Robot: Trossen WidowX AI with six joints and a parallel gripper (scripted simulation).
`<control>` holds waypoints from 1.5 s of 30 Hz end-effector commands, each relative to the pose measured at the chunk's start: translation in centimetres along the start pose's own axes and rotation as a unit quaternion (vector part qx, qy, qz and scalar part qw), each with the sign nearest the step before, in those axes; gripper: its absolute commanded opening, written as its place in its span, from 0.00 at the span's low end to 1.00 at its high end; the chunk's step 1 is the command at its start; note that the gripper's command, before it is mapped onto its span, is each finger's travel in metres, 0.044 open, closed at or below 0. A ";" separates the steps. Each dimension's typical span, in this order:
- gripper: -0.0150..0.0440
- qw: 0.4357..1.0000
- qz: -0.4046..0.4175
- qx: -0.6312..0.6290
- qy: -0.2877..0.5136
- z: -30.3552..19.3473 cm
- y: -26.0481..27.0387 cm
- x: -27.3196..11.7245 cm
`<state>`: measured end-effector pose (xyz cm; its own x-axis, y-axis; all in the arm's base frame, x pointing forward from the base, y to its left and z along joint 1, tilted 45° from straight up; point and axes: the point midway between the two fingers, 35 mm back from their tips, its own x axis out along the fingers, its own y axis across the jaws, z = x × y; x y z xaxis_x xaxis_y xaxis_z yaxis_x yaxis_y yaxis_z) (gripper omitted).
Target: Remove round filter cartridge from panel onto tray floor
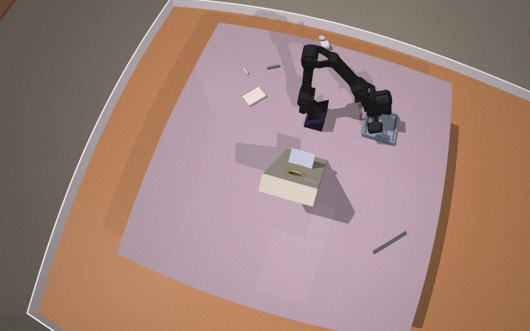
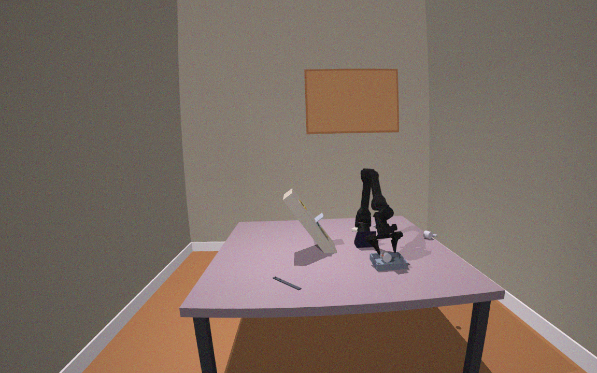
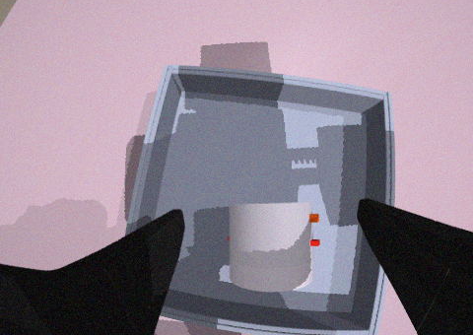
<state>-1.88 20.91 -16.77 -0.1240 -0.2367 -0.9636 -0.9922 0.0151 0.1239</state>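
The white round filter cartridge [image 2: 386, 257] [image 3: 270, 248] lies on its side within the walls of the blue-grey tray [image 1: 382, 141] [image 2: 391, 267] [image 3: 335, 85]. Orange and red tabs show on its right side in the wrist view. Its slotted face is not visible. My gripper [image 2: 386, 253] [image 3: 272, 215] is open, with one finger on each side of the cartridge and a gap at both sides in the wrist view. The arm hides the cartridge in the top view. The tilted service panel [image 1: 287, 187] [image 2: 310, 227] shows a dark opening inside a gold ring [image 1: 286, 170].
A pale flap [image 1: 302, 157] [image 2: 318, 217] stands out from the panel. A dark bar [image 1: 389, 242] [image 2: 286, 283] lies on the table. A cream box [image 1: 254, 96], a small dark bar [image 1: 273, 66] and a white piece [image 1: 324, 43] [image 2: 428, 235] lie around the arm's base.
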 end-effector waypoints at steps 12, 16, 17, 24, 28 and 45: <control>1.00 1.000 0.002 0.002 0.001 2.8 0.0 -4.8; 1.00 1.000 0.002 0.002 0.001 2.8 0.0 -4.8; 1.00 1.000 0.002 0.002 0.001 2.8 0.0 -4.8; 1.00 1.000 0.002 0.002 0.001 2.8 0.0 -4.8; 1.00 1.000 0.002 0.002 0.001 2.8 0.0 -4.8; 1.00 1.000 0.002 0.002 0.001 2.8 0.0 -4.8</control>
<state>-1.36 24.75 -12.84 -0.1287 -0.2409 -0.9620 -0.9916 0.0187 0.1279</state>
